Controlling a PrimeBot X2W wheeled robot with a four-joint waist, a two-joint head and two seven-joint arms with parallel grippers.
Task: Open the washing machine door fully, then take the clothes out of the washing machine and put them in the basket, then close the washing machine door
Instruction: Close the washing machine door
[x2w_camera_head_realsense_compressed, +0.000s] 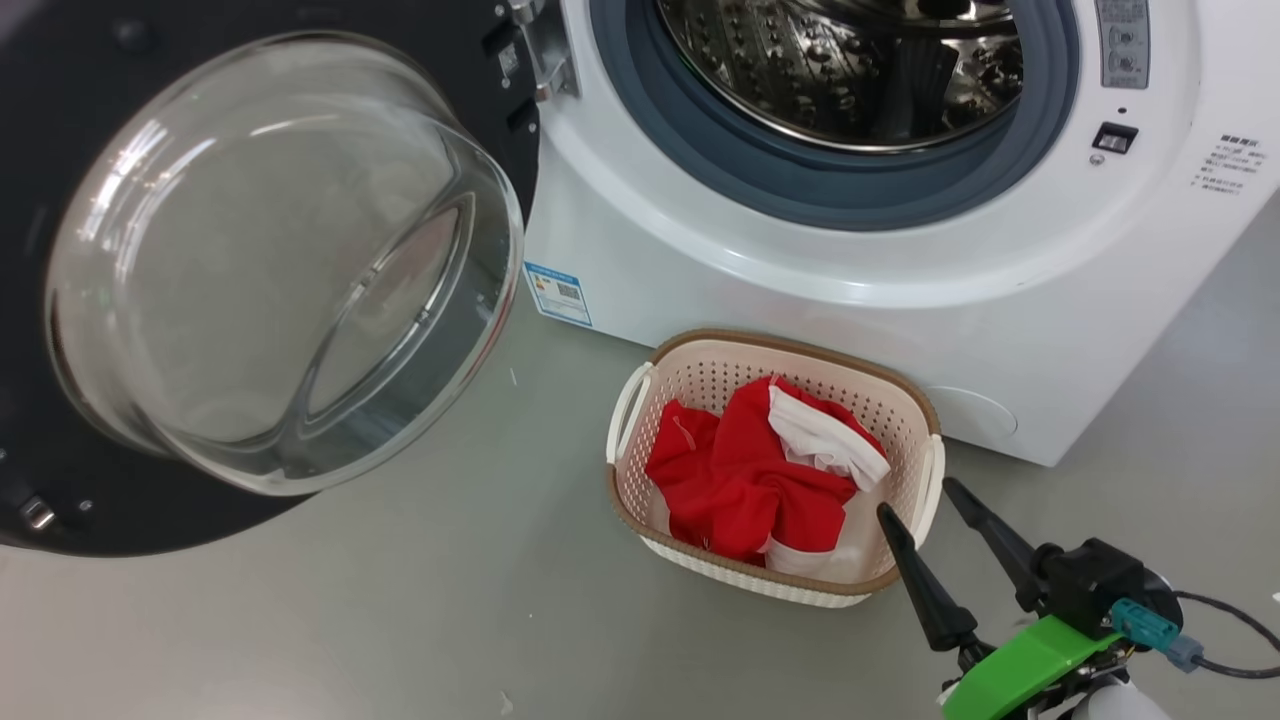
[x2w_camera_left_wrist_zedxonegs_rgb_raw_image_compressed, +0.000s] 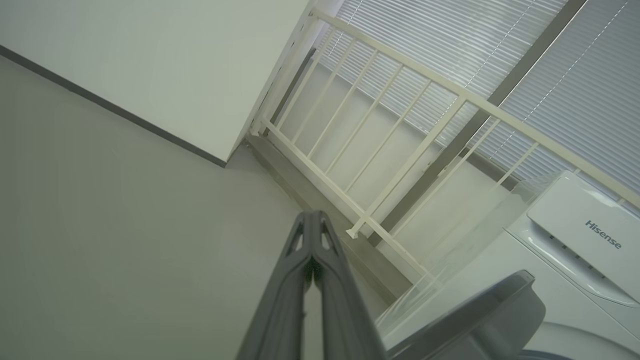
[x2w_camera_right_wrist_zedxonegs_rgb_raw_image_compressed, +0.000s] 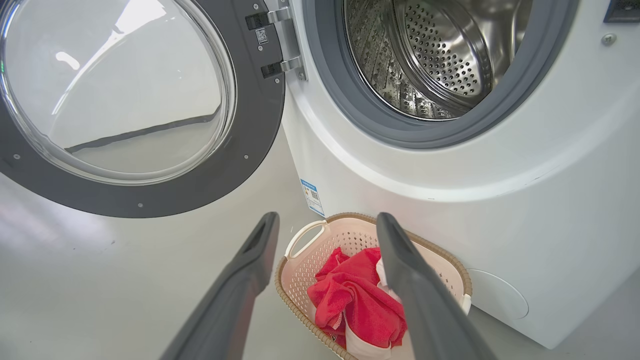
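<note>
Here, the left gripper (x2w_camera_left_wrist_zedxonegs_rgb_raw_image_compressed: 312, 216) is seen pressed shut on nothing, with the washing machine (x2w_camera_left_wrist_zedxonegs_rgb_raw_image_compressed: 575, 220) off to its right. Far to the left of the right gripper (x2w_camera_head_realsense_compressed: 918, 497), the washing machine door (x2w_camera_head_realsense_compressed: 270, 260) is stood wide open. The clothes (x2w_camera_head_realsense_compressed: 750, 480) are piled in the basket (x2w_camera_head_realsense_compressed: 800, 345), just left of that gripper's spread, empty fingers; the steel drum (x2w_camera_head_realsense_compressed: 830, 70) is seen beyond them.

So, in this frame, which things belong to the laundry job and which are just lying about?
Part of the job: washing machine, its open door, red clothes lying in the basket, the open right tool.

Just around: white railing, window blinds, blue label on the machine's front, cable behind the tool.
</note>
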